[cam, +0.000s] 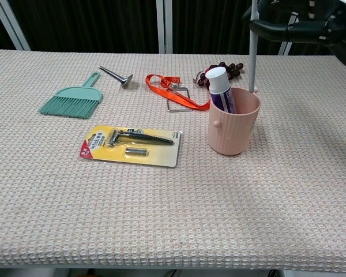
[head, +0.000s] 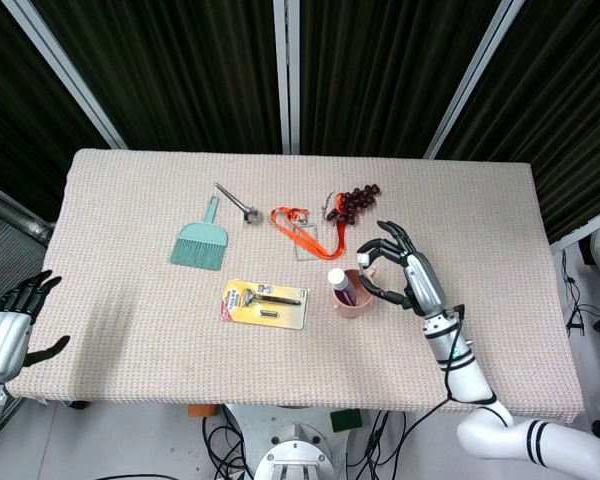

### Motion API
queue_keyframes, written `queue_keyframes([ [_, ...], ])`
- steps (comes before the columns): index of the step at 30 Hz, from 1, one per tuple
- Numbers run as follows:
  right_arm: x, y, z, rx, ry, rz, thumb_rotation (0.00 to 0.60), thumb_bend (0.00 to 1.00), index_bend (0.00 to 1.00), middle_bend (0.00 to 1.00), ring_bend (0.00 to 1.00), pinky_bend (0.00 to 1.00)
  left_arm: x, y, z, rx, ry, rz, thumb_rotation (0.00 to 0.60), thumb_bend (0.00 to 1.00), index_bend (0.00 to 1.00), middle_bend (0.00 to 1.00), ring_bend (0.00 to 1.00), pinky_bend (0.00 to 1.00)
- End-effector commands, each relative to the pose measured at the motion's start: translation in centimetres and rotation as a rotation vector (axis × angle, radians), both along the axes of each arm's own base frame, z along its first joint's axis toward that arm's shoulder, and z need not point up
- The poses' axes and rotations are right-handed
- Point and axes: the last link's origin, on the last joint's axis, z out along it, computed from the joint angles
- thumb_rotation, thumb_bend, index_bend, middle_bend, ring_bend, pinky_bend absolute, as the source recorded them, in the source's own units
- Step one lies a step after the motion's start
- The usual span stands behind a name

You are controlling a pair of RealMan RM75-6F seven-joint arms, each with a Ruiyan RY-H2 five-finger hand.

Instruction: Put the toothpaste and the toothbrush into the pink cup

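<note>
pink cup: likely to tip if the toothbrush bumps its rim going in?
Possibly. The pink cup looks light, and the toothpaste leans against one side, sticking out above the rim. Its wide flat base on the textured table cloth should resist sliding and mild knocks.

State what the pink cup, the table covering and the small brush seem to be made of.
Pink cup: likely matte plastic or silicone, going by its smooth, even, unglossy wall.
Table covering: woven fabric with a visible waffle grid texture.
Small brush: probably plastic, uniform teal in handle and bristles.
</note>
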Motion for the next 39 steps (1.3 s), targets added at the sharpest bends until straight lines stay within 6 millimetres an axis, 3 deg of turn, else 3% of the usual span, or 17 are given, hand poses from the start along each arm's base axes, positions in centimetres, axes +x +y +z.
queue_keyframes([
  [1, 0.1, -0.3, -1.4, 0.015, 0.03, -0.007, 0.6, 0.78, 0.72, 0.39, 0.05, 0.0, -0.2, 0.0, 0.0, -0.003, -0.002, 0.007, 0.593, 0.14, 0.13, 0.08, 0.11, 0.22],
  [5, -0.6, -0.3, -2.5, 0.022, 0.032, -0.022, 0.6, 0.77, 0.72, 0.39, 0.05, 0.0, -0.3, 0.1, -0.1, -0.005, -0.004, 0.01, 0.596, 0.14, 0.13, 0.08, 0.11, 0.22],
  [7, -0.9, -0.2, -2.8, 0.033, 0.03, -0.024, 0.6, 0.72, 0.68, 0.36, 0.03, 0.0, -0.3, 0.1, 0.0, -0.003, -0.003, 0.007, 0.595, 0.14, 0.13, 0.08, 0.11, 0.22],
  [9, -1.4, -0.1, -3.0, 0.043, 0.043, -0.022, 0.6, 0.6, 0.54, 0.29, 0.01, 0.0, -0.3, 0.1, 0.1, -0.001, -0.002, 0.005, 0.595, 0.14, 0.13, 0.08, 0.11, 0.22],
  [13, -2.2, 0.1, -2.7, 0.054, 0.044, -0.031, 0.6, 0.3, 0.09, 0.09, 0.0, 0.0, -0.1, 0.1, 0.0, -0.002, -0.001, 0.001, 0.595, 0.14, 0.13, 0.08, 0.11, 0.22],
  [15, -2.6, 0.2, -2.1, 0.047, 0.02, -0.038, 0.6, 0.24, 0.01, 0.04, 0.0, 0.0, 0.0, 0.1, 0.0, -0.003, 0.0, -0.004, 0.595, 0.14, 0.13, 0.08, 0.11, 0.22],
  [20, -5.5, 1.7, 1.0, -0.055, 0.034, -0.059, 0.6, 0.28, 0.0, 0.0, 0.0, 0.0, 0.4, 0.2, -0.1, -0.001, 0.001, -0.014, 0.596, 0.14, 0.13, 0.08, 0.11, 0.22],
  [22, -7.7, 2.8, 2.6, -0.118, 0.157, -0.062, 0.6, 0.29, 0.0, 0.0, 0.0, 0.0, 0.5, 0.2, -0.1, -0.001, 0.004, -0.016, 0.596, 0.14, 0.13, 0.08, 0.11, 0.22],
  [27, -14.7, 7.3, 6.6, -0.266, 0.654, -0.151, 0.6, 0.31, 0.0, 0.0, 0.0, 0.0, 0.9, 0.3, -0.1, 0.002, 0.004, -0.025, 0.594, 0.14, 0.13, 0.08, 0.11, 0.22],
  [30, -17.4, 10.1, 7.9, -0.271, 0.8, -0.235, 0.6, 0.31, 0.0, 0.0, 0.0, 0.0, 1.2, 0.2, -0.3, 0.004, 0.004, -0.034, 0.595, 0.14, 0.13, 0.08, 0.11, 0.22],
  [33, -18.7, 11.8, 8.6, -0.265, 0.865, -0.292, 0.6, 0.31, 0.0, 0.0, 0.0, 0.0, 1.4, 0.2, -0.4, 0.003, 0.007, -0.04, 0.594, 0.14, 0.13, 0.08, 0.11, 0.22],
  [39, -18.6, 12.1, 9.0, -0.255, 0.882, -0.284, 0.6, 0.31, 0.0, 0.0, 0.0, 0.0, 1.6, 0.1, -0.3, 0.0, 0.015, -0.039, 0.59, 0.15, 0.13, 0.08, 0.11, 0.22],
])
